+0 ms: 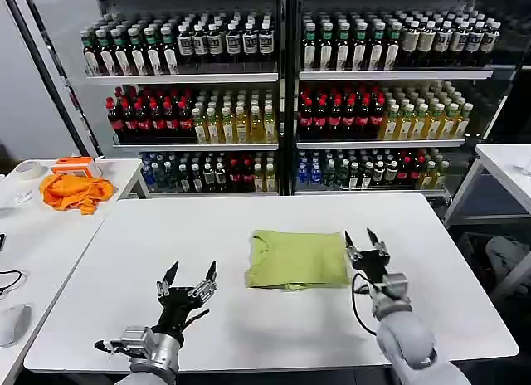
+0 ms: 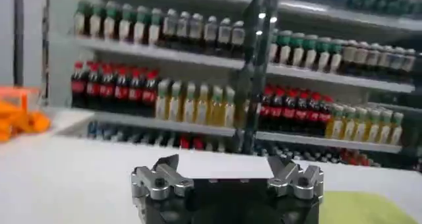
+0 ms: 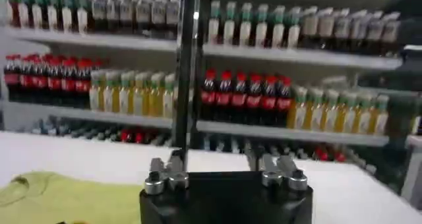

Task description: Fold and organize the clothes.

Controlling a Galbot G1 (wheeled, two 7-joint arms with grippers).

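Note:
A lime T-shirt (image 1: 297, 259) lies folded into a neat rectangle at the middle of the white table (image 1: 249, 319), its round neck toward my left. My right gripper (image 1: 366, 238) hovers open just beside the shirt's right edge, fingers pointing away from me, nothing between them. My left gripper (image 1: 191, 273) is open over bare table to the shirt's left, apart from it. A corner of the shirt (image 2: 359, 207) shows in the left wrist view past the left gripper (image 2: 226, 169), and the shirt (image 3: 66, 196) also lies beside the right gripper (image 3: 221, 169).
A bright orange cloth (image 1: 76, 191) and an orange object sit on a side table (image 1: 50, 227) at far left, with a tape roll (image 1: 29, 170). Shelves of bottles (image 1: 282, 95) stand behind the table. Another white table (image 1: 506, 165) is at far right.

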